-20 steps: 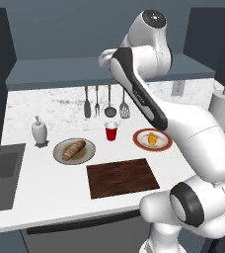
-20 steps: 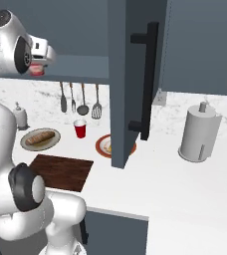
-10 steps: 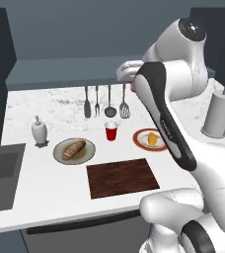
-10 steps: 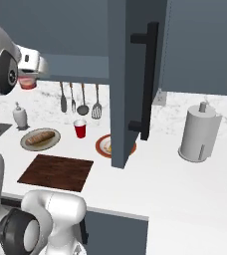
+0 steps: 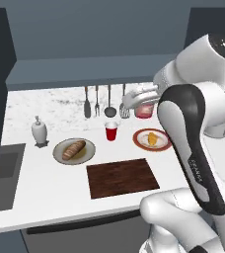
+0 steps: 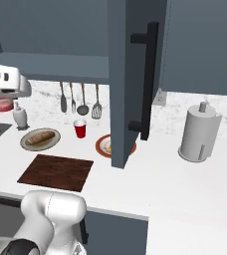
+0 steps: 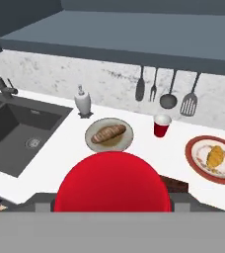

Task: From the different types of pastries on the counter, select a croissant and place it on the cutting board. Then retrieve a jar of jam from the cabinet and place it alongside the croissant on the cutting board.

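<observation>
Two plated pastries (image 7: pixel 106 134) on white marbled counter (image 5: pixel 45 180); end effector (image 5: pixel 143 101) apparently clamped on jar of jam (image 7: pixel 112 183).

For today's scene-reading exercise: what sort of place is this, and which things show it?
A rendered home kitchen, most likely: a sink set into the white counter, utensils hanging on the backsplash, and plated pastries beside a cutting board.

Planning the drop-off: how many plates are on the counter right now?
2. A grey plate with the loaf sits left of the red cup; an orange-rimmed plate with the croissant sits right of it.
</observation>
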Available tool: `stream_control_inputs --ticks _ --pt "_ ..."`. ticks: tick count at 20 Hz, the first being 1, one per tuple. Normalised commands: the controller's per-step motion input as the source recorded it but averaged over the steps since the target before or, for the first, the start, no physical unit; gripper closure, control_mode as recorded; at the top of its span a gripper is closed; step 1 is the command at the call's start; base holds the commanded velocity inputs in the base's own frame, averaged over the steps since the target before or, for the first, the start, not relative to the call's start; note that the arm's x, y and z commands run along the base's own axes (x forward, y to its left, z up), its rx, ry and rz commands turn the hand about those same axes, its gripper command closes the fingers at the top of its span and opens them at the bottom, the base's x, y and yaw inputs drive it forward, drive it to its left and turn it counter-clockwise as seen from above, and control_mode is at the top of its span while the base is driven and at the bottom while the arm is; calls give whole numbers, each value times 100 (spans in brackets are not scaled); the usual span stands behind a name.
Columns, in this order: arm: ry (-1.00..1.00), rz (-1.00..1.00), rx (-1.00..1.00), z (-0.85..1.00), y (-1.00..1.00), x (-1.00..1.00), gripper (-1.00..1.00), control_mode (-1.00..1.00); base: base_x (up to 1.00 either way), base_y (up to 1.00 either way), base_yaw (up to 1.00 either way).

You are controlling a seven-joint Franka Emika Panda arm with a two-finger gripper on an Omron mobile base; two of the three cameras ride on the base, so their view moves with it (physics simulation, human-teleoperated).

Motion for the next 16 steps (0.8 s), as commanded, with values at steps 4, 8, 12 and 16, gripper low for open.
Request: stream_control_inputs --ticks 4,8,12,16 --pt "0 59 -1 -73 2 -21 100 -100 0 0 0" --pt "0 52 0 -76 12 6 100 -100 0 0 0" --pt "0 37 0 -70 69 11 100 -100 0 0 0" --pt "0 39 0 -58 11 8 100 -100 0 0 0"
